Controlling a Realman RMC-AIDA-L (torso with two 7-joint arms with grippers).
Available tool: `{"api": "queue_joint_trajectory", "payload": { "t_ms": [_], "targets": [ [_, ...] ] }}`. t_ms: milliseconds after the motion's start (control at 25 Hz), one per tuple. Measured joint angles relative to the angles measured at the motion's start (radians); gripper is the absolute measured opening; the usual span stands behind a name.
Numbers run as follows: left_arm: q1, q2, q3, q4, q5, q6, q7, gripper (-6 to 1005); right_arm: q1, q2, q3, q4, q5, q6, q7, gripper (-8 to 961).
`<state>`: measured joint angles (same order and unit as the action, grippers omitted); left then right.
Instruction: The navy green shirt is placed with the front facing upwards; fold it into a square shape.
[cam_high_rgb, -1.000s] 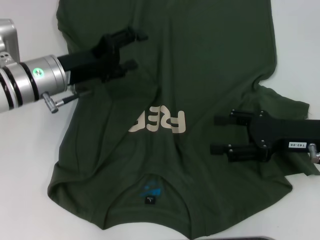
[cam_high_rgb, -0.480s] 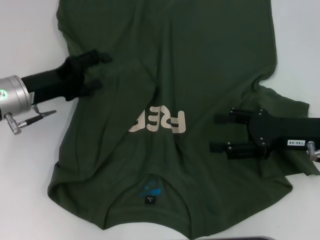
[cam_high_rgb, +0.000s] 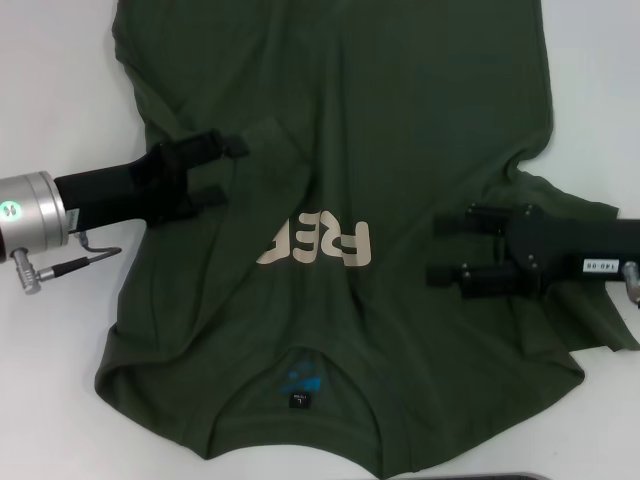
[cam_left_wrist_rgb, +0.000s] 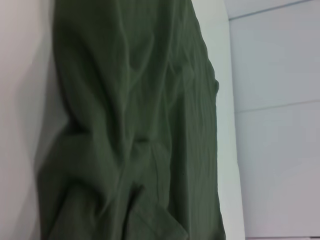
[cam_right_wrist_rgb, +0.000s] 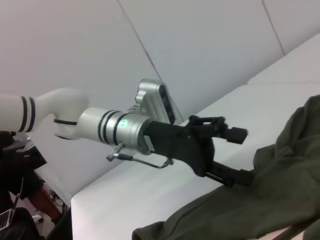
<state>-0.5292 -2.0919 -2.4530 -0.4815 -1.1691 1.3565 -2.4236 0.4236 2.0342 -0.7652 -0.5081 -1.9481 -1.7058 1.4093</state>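
The navy green shirt (cam_high_rgb: 400, 110) lies spread on the white table (cam_high_rgb: 60, 80), front up, with wrinkles. Its cream letters (cam_high_rgb: 316, 243) are on the chest, and the black neck tag (cam_high_rgb: 300, 400) sits inside the collar at the near edge. My left gripper (cam_high_rgb: 222, 170) is open and empty over the shirt's left side. My right gripper (cam_high_rgb: 440, 248) is open and empty over the right side, by the sleeve (cam_high_rgb: 570, 215). The right wrist view shows the left gripper (cam_right_wrist_rgb: 242, 155) above the shirt (cam_right_wrist_rgb: 250, 210). The left wrist view shows shirt fabric (cam_left_wrist_rgb: 125, 125), white table and wall.
Bare white table (cam_high_rgb: 50, 380) shows to the left of the shirt and at the far right (cam_high_rgb: 600, 100). A dark strip (cam_high_rgb: 500, 477) lies at the near edge. In the right wrist view, grey wall panels (cam_right_wrist_rgb: 200, 45) stand behind the table.
My left gripper has pulled back to the left and nearer to me, from the shirt's upper middle to its left side. My right gripper has shifted slightly away from me. The shirt lies the same.
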Motion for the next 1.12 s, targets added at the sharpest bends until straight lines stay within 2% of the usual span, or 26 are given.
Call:
{"api": "queue_joint_trajectory", "payload": {
  "t_ms": [200,520,920,1120],
  "targets": [
    [0.018,-0.004,0.025,-0.046,0.034,0.006,0.001,903,0.011,0.007,0.002,-0.046,0.003,-0.002,0.058,915],
    [0.041,0.001,0.028,-0.072,0.097,0.027,0.001,903,0.032,0.0,-0.005,-0.049,0.0,-0.003,0.135,915],
    [0.054,-0.018,0.067,-0.093,0.109,0.044,-0.005,902,0.028,-0.002,-0.005,-0.049,0.0,-0.003,0.137,915],
    [0.058,-0.017,0.068,-0.093,0.11,0.044,-0.011,902,0.027,-0.005,-0.002,-0.049,0.0,-0.003,0.137,915]
  ]
}}
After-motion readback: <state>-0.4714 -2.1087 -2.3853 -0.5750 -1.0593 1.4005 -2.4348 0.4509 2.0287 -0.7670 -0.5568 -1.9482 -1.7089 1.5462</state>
